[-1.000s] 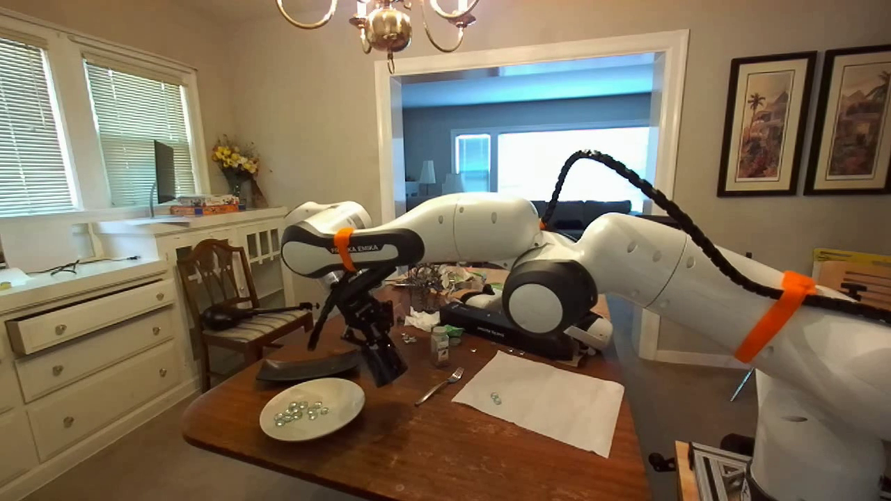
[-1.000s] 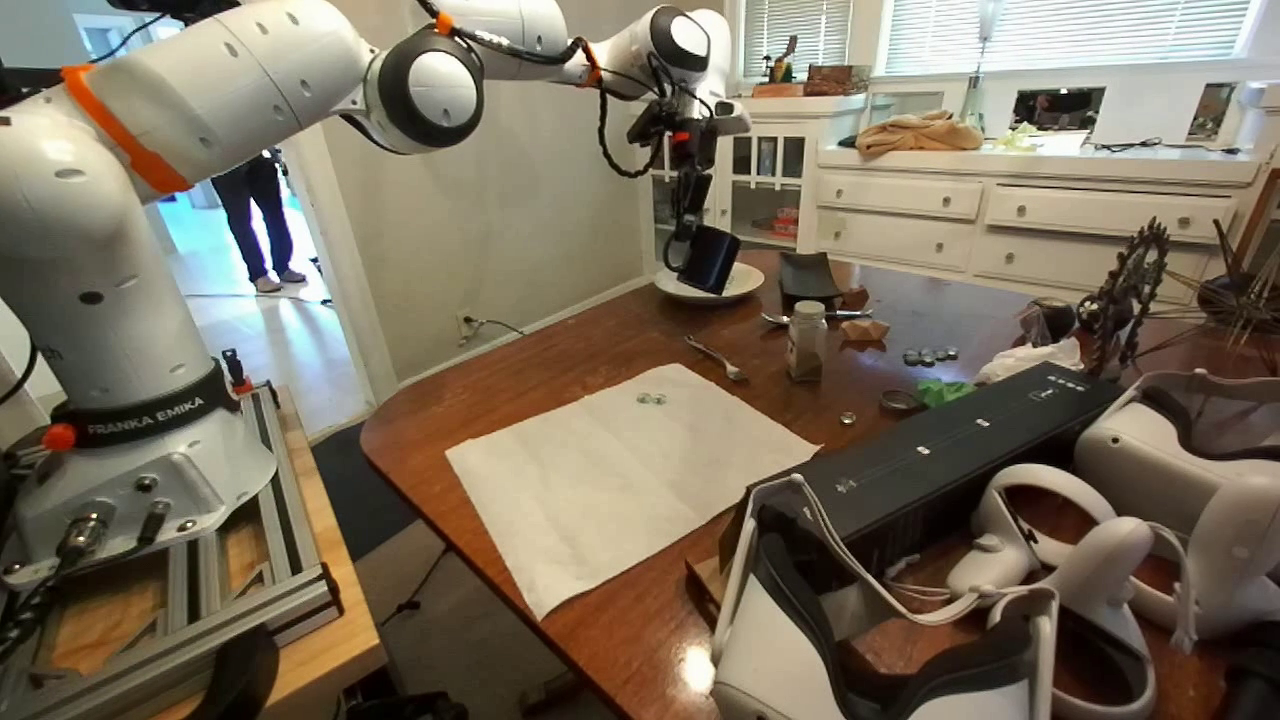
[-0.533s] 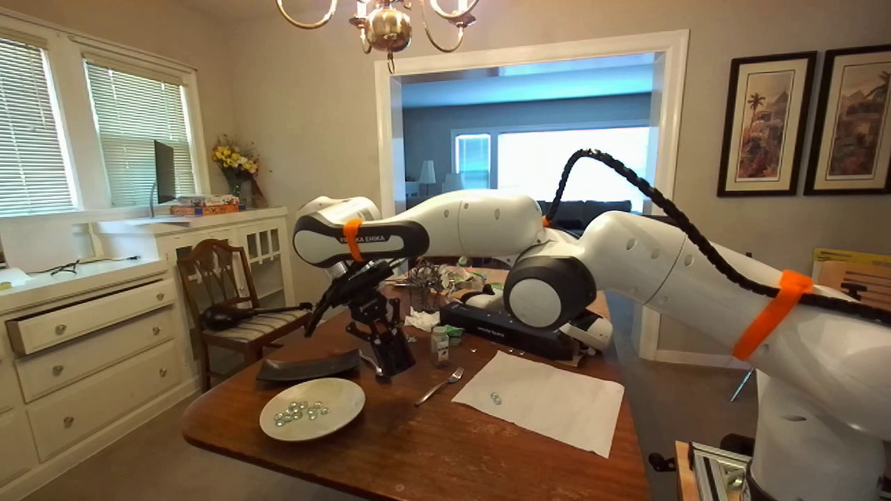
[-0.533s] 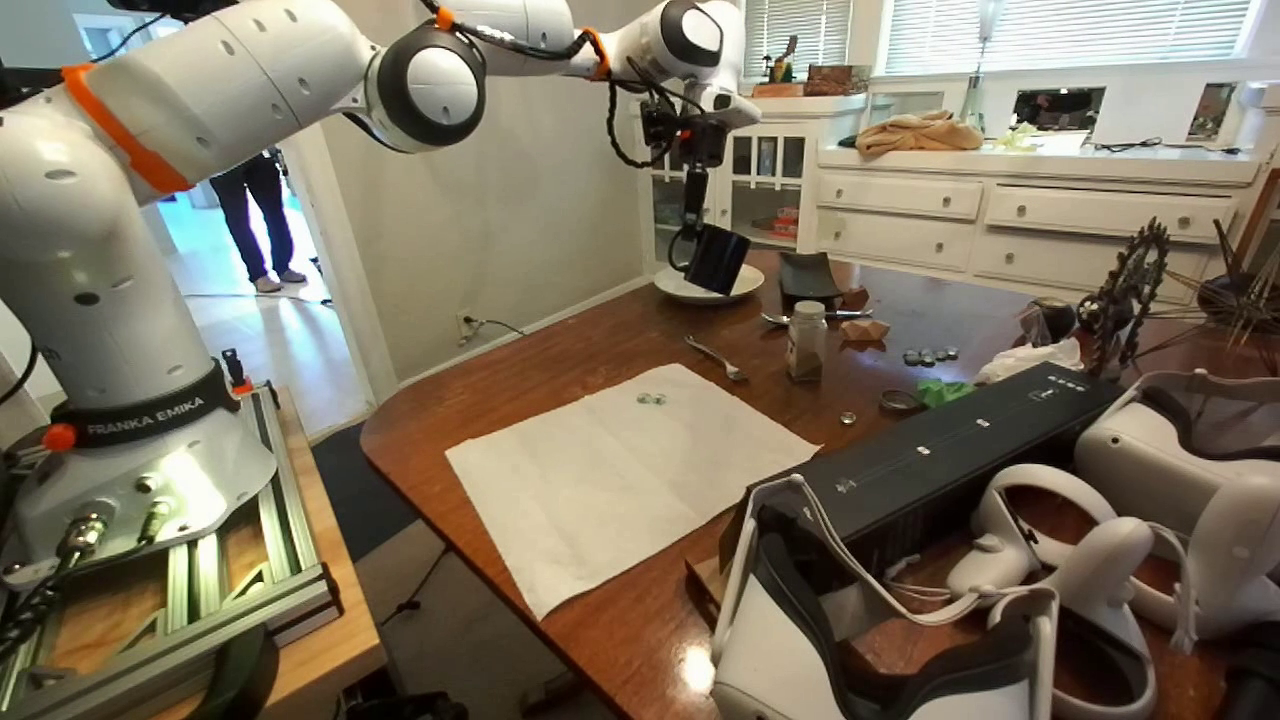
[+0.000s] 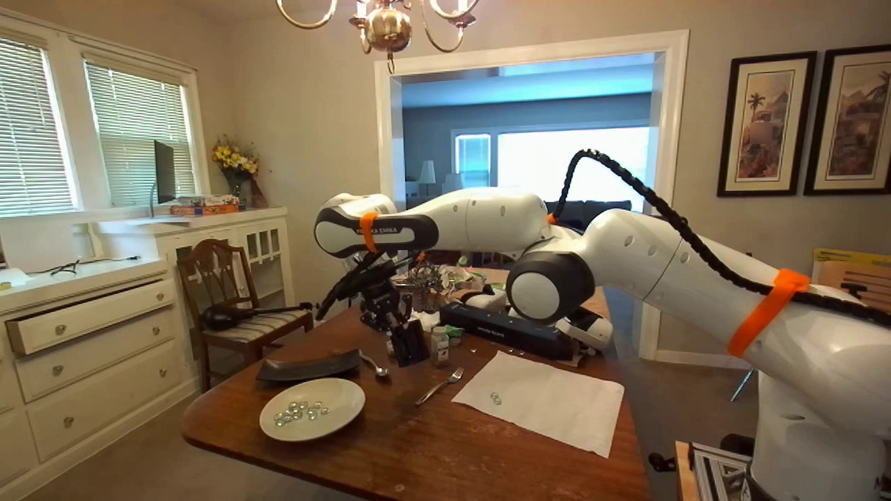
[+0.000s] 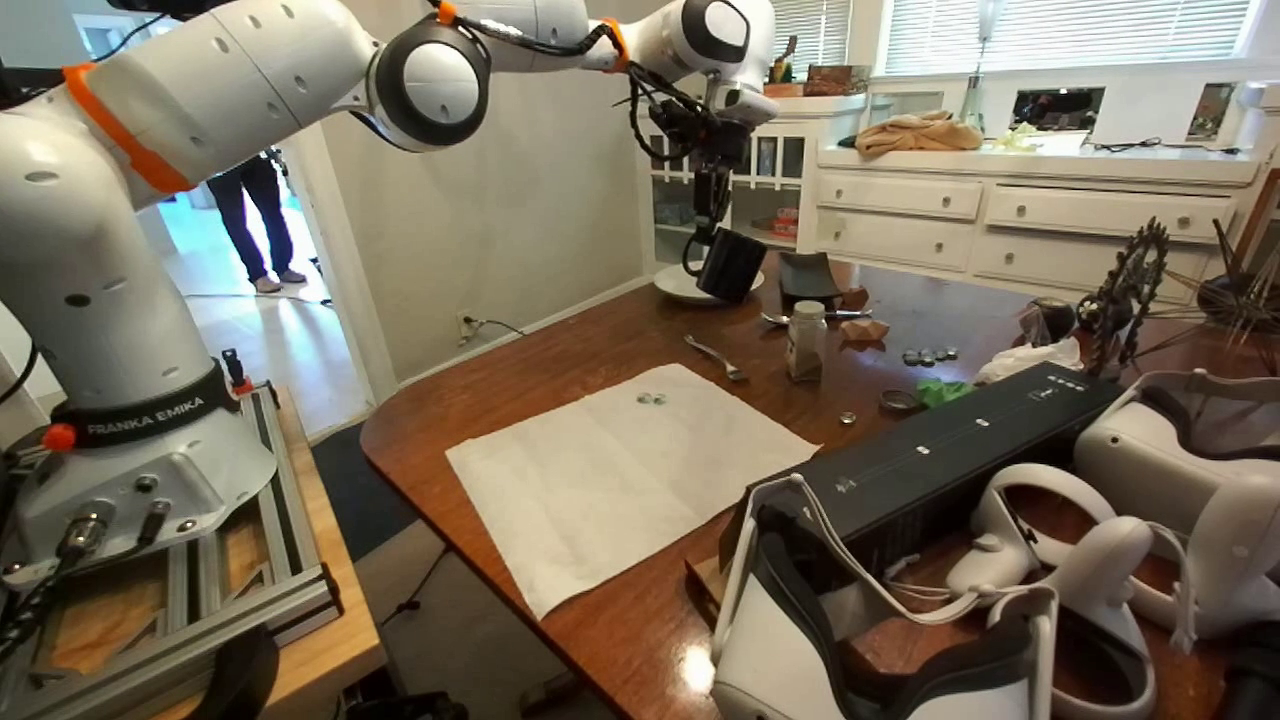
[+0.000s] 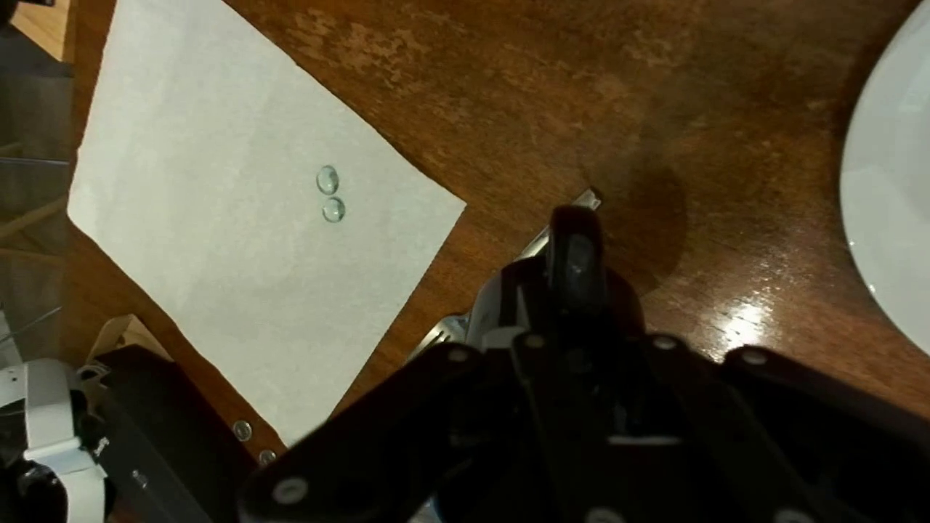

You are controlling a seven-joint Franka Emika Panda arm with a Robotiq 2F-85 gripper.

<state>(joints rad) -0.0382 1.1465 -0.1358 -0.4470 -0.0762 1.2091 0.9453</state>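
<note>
Fingers [image 6: 712, 200] are clamped on a glossy black cylindrical mug [image 6: 733, 266], on the side where its loop handle [image 6: 687, 257] sits; whether they pinch the handle or the wall beside it cannot be told. The mug is tilted and hangs above the brown wooden surface [image 5: 445, 452], between a round white plate [image 5: 346, 412] and a rectangular sheet of white paper [image 6: 630, 480]. In the wrist view it covers the middle of a silver metal fork [image 7: 443, 330], which lies on the surface just beside the paper. Several clear glass beads [image 5: 298, 414] sit in the plate, and two rounded clear beads [image 7: 328, 179] lie side by side on the paper. Near the fork stands a small, clear, lidded jar [image 6: 806, 345]. In an exterior view, a silver metal spoon [image 5: 381, 371] lies at the end of a dark, curved, shallow tray [image 5: 306, 367], and that tray is just beside the plate. Near one edge of the paper, a long black box [image 6: 900, 470] rests on the surface, with a white plastic headset [image 6: 750, 640] beside one end of it.
</note>
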